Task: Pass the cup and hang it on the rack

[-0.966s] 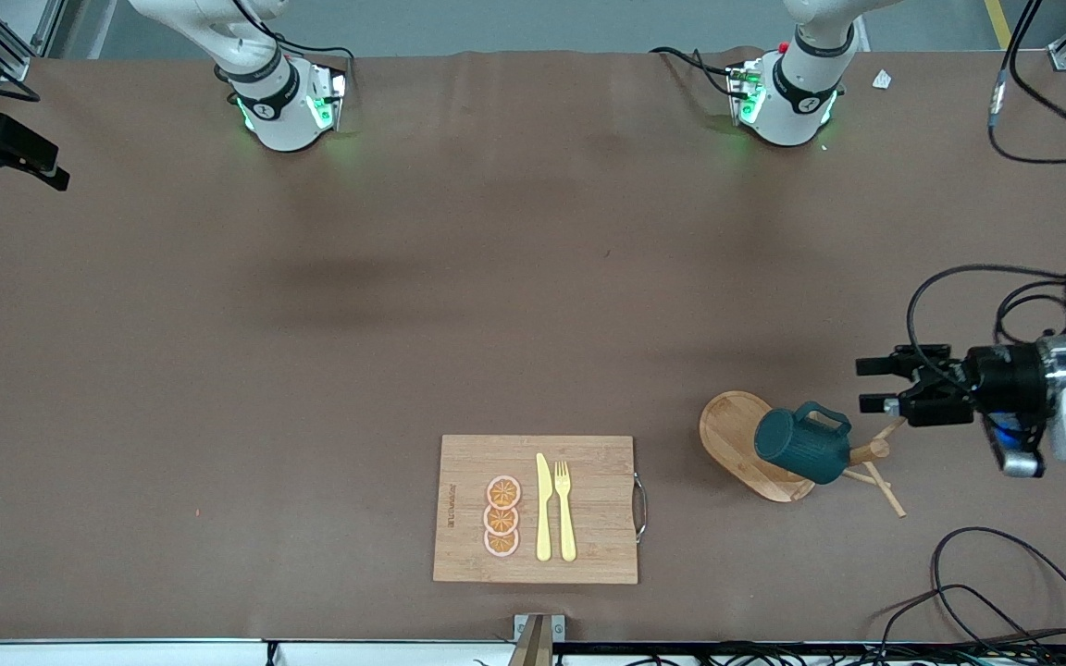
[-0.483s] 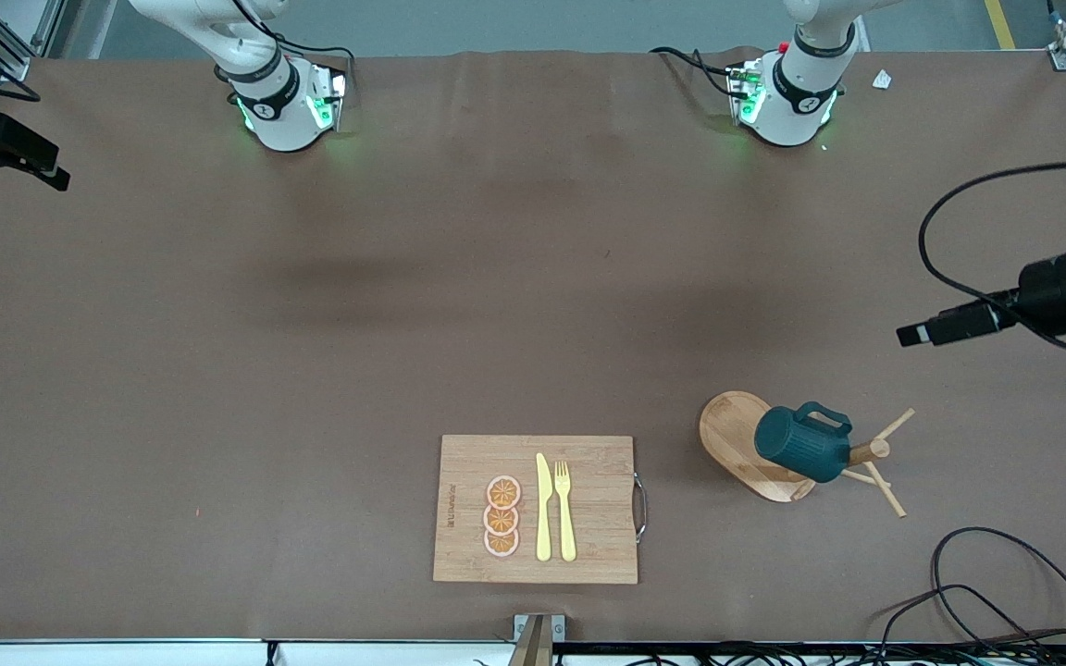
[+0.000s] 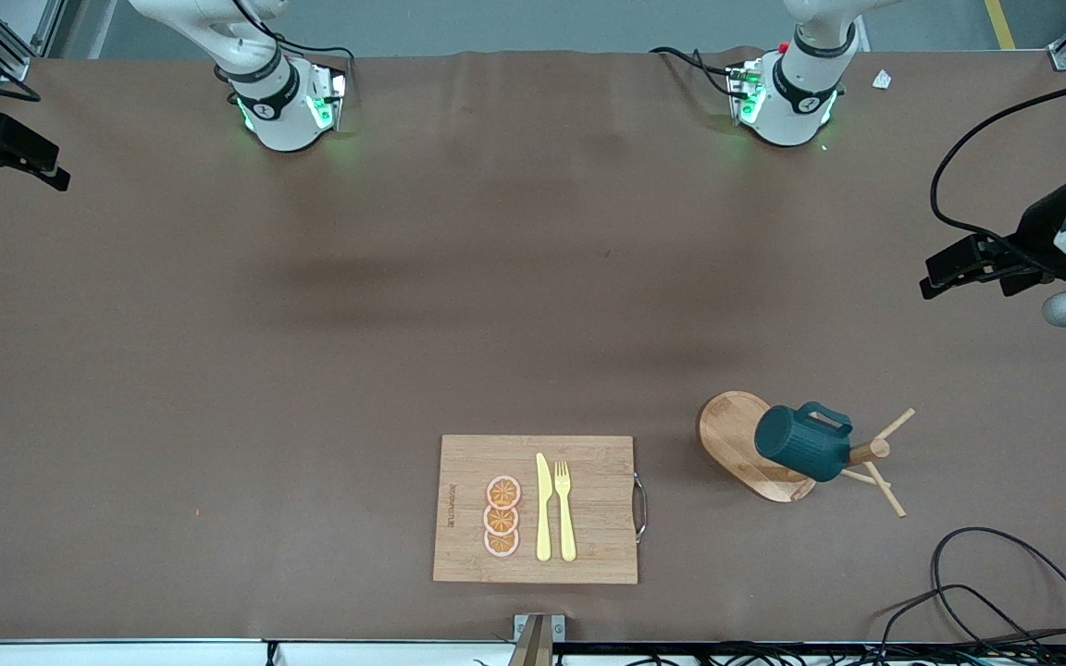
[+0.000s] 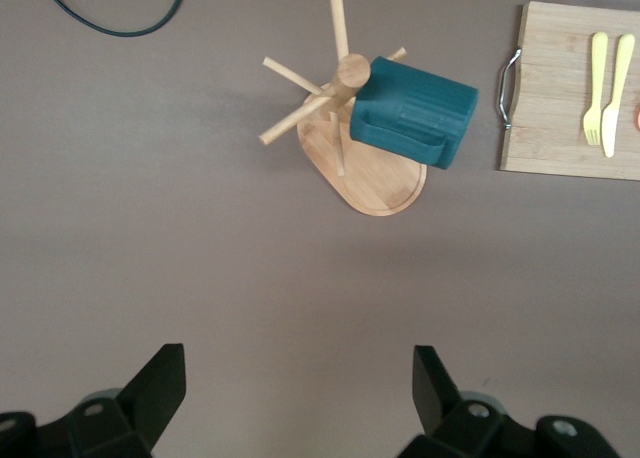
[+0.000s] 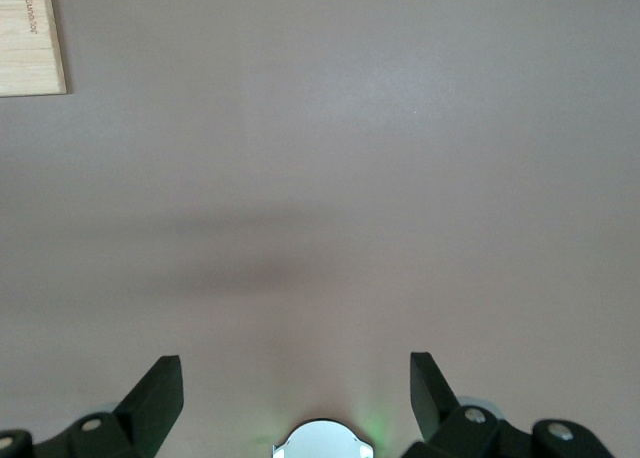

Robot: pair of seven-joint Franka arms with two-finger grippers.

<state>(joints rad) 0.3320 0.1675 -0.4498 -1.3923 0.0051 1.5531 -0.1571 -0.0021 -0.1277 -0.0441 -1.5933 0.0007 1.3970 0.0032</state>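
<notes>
The big brown desk (image 3: 218,370) holds the cutting board (image 3: 588,462) and the rack (image 3: 727,435). The cup (image 3: 801,446) hangs on the rack's peg. The left claw (image 3: 954,268) is wide open, up over the desk's left-arm end. The right claw (image 5: 295,398) is open over bare desk.

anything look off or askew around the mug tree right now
Nothing stands out. The cup hangs on the rack, which stands upright. The left claw is open, clear of it; the right claw is open over bare table.
</notes>
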